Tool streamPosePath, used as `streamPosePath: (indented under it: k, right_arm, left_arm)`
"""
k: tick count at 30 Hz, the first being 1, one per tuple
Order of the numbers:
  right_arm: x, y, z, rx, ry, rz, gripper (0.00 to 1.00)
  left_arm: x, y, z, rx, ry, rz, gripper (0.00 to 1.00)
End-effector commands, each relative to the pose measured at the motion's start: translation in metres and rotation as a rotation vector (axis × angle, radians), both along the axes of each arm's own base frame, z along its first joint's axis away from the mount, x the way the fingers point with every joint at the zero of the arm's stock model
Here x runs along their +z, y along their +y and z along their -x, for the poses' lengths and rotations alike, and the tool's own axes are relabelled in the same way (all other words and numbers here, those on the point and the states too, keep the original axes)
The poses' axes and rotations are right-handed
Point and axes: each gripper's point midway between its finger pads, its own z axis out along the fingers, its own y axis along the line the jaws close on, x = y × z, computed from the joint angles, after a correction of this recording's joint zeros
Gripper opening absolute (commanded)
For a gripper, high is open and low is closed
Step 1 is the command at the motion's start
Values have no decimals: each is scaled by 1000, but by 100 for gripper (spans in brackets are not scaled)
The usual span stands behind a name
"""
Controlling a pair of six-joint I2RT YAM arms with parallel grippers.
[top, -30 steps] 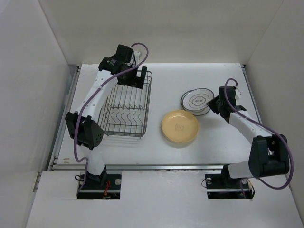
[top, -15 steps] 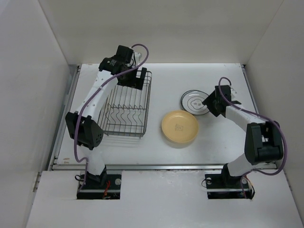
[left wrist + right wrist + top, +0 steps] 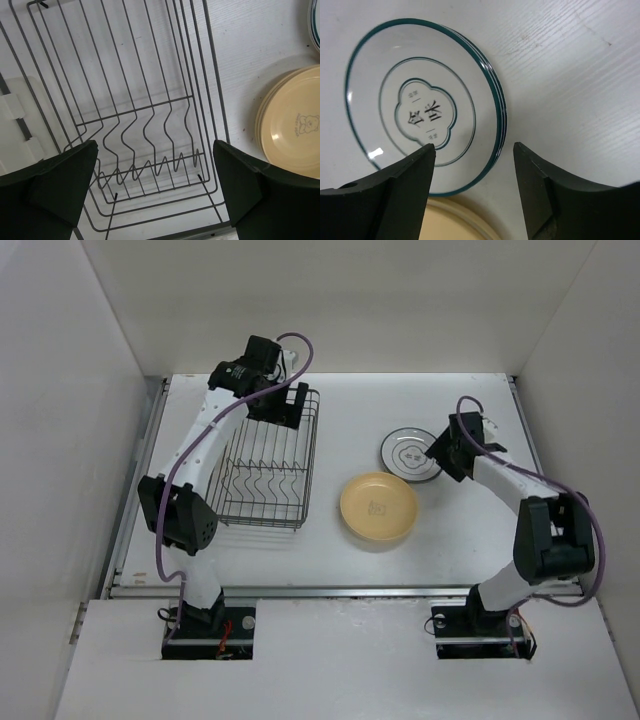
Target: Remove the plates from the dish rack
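The dark wire dish rack (image 3: 265,470) (image 3: 125,115) stands at the left of the table with no plates showing in its slots. My left gripper (image 3: 288,403) (image 3: 155,185) hangs wide open over the rack's far end, holding nothing. A stack of white plates (image 3: 410,455) (image 3: 420,105) with dark rims lies flat on the table at the right. My right gripper (image 3: 438,452) (image 3: 474,155) is open just above the stack's near edge, not touching it. A stack of yellow-tan plates (image 3: 378,509) (image 3: 295,125) (image 3: 445,220) rests in the middle.
White walls enclose the table on the left, back and right. A cream plastic piece (image 3: 22,125) sits on the rack's side. A metal rail (image 3: 135,480) runs along the table's left edge.
My right gripper opened and let go of the white plate, which dropped from tilted to flat on its stack. The right wrist shifted slightly left. The left arm stayed still.
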Motion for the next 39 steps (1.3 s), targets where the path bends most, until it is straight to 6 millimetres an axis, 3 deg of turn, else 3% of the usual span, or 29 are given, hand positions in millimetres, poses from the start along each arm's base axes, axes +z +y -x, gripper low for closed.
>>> streamPosePath:
  k: [1,2,3,4,5,6,7,9,10,12,15,16,18,19,20,23,28,39]
  right_arm:
    - [68,-10,1,-41,-174,53,70]
    - [78,-19,9,-72,-203,80,71]
    - [114,-24,17,-93,-304,78,72]
    - [134,-29,22,-107,-358,96,73]
    - [144,-43,35,-152,-378,142,78]
    - [174,-52,51,-185,-457,159,82]
    - [185,-62,62,-219,-477,197,89]
    - [198,-93,93,-336,-472,314,100]
    - [213,-104,112,-390,-509,337,100]
    - [228,-129,148,-503,-513,429,100]
    - [237,-144,178,-566,-522,484,100]
    - [240,-146,185,-574,-529,493,100]
    - [251,-148,199,-582,-577,483,100]
    - [250,-147,201,-565,-582,479,100]
    - [254,-145,206,-555,-605,466,100]
    - [250,-138,206,-482,-608,451,100]
    - [253,-135,213,-466,-624,434,100]
    - [249,-132,226,-424,-605,421,100]
  left_arm:
    - [27,13,5,22,-81,-36,100]
    - [24,17,4,34,-79,-56,100]
    - [27,21,4,48,-96,-68,100]
    - [34,30,4,77,-123,-97,100]
    - [35,35,3,94,-136,-113,100]
    - [38,40,2,115,-155,-134,100]
    - [35,48,3,138,-162,-164,100]
    - [53,76,2,262,-253,-248,100]
    - [49,94,4,324,-259,-290,100]
    - [64,139,9,497,-312,-324,100]
    - [63,177,16,613,-271,-222,100]
    - [56,215,24,733,-219,-179,100]
    - [48,239,31,811,-163,-77,100]
    - [47,271,43,906,-149,-58,100]
    - [43,281,47,932,-136,-48,100]
    - [43,294,65,964,-129,-71,100]
    - [28,291,80,946,-82,-93,100]
    - [41,281,101,919,-163,-72,100]
